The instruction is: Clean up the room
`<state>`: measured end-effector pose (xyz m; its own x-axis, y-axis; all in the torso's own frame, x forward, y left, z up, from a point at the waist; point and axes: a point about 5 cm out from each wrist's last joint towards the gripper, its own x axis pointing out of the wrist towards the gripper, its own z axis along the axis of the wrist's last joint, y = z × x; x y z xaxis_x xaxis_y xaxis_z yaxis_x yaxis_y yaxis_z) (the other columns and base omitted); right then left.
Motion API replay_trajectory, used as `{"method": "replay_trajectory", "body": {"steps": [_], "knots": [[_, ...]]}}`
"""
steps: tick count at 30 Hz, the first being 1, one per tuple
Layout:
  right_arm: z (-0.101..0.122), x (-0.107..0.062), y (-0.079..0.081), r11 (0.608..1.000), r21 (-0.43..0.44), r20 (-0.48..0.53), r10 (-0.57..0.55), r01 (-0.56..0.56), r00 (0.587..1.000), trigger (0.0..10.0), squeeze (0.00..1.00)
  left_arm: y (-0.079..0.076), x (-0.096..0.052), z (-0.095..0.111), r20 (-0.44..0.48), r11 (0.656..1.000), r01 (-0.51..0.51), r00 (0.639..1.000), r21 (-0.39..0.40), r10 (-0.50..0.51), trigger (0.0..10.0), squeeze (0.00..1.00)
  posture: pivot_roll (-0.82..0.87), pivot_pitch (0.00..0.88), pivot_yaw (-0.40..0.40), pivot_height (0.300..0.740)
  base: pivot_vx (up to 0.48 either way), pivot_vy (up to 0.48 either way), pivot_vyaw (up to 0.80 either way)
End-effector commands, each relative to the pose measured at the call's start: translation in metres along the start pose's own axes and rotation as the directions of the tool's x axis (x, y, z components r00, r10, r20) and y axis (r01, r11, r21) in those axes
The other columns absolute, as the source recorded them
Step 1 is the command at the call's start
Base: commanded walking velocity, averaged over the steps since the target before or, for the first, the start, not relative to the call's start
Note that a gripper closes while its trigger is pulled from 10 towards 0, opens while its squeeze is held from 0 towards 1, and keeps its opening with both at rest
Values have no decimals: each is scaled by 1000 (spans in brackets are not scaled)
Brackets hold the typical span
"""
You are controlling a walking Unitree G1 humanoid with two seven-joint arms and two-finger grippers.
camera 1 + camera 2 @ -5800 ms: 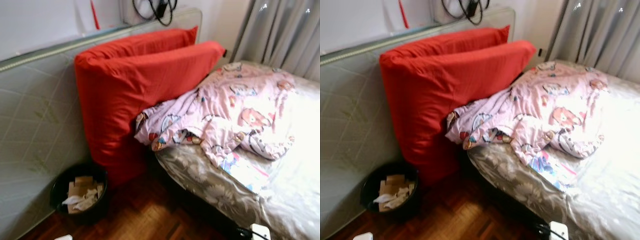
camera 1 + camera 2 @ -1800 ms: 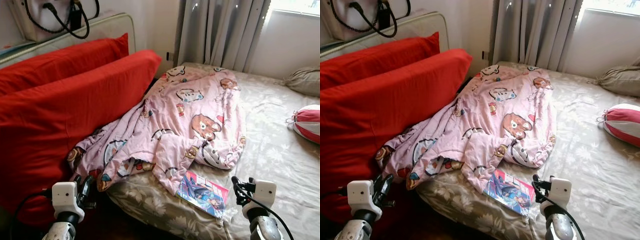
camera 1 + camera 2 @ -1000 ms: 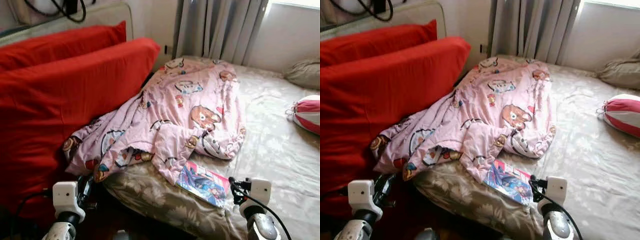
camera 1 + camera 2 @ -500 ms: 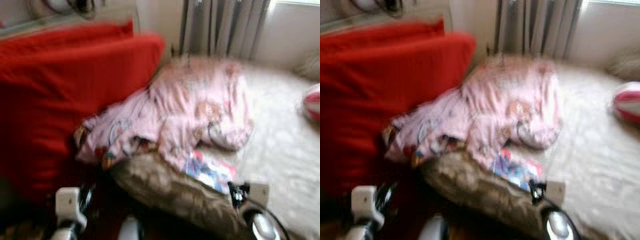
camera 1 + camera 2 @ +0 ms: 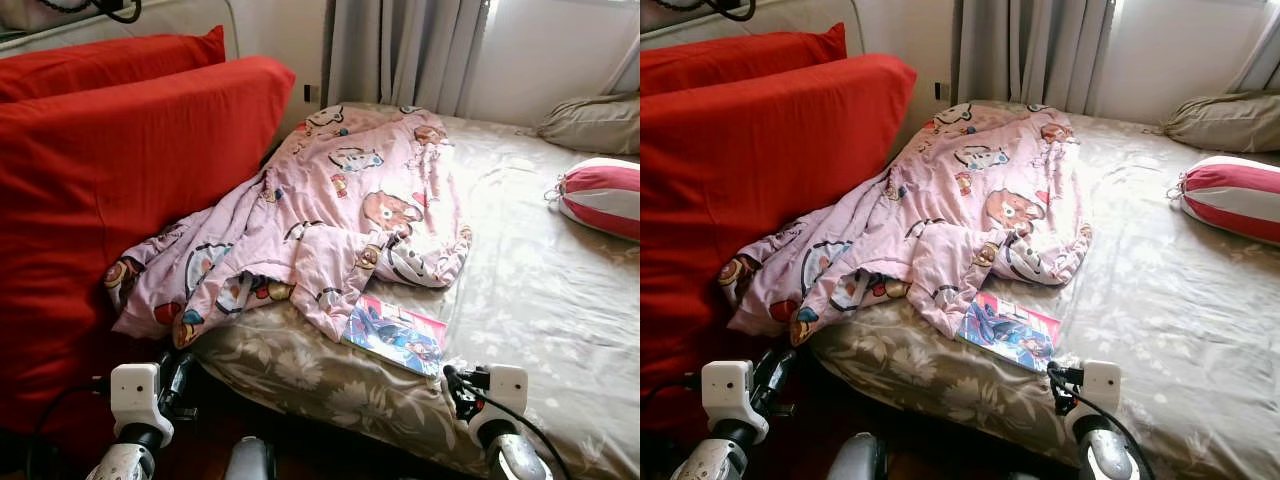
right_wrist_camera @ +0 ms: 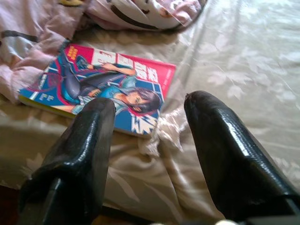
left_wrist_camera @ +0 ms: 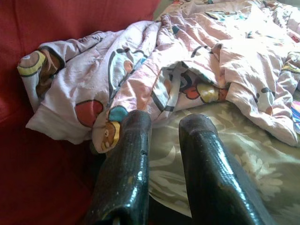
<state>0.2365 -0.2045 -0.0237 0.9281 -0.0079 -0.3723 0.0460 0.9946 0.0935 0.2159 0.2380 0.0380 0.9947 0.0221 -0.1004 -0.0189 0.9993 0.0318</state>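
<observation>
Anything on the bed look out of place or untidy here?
Yes. The pink blanket lies crumpled, one end spilling off the bed against the red cushion. A comic book lies loose near the edge.

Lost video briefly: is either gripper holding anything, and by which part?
Nothing held. Right gripper open just short of the comic book; left gripper open near the pink blanket.
</observation>
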Motion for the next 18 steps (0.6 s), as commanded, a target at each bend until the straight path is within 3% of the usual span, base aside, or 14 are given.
{"method": "replay_trajectory", "body": {"steps": [1, 8, 18], "knots": [[4, 3, 5, 1000, -11, 9, 25, -25, 1000, 10000, 0, 0, 3, 4, 4, 1000, 13, 1000, 4, -13, 10000, 0, 97, 0, -25, 636, 296, 0, 0], [8, 8, 11, 998, -22, 17, 53, -53, 998, 10000, 0, 0, 7, 7, 8, 1000, 26, 1000, 9, -26, 10000, 0, 91, 0, -10, 636, 311, 0, 0], [10, 14, 10, 998, 58, -11, 7, -7, 1000, 10000, 0, 1, 12, 14, 15, 998, 58, 998, 23, -58, 10000, 0, 89, 0, 16, 636, 322, 0, 0]]}}
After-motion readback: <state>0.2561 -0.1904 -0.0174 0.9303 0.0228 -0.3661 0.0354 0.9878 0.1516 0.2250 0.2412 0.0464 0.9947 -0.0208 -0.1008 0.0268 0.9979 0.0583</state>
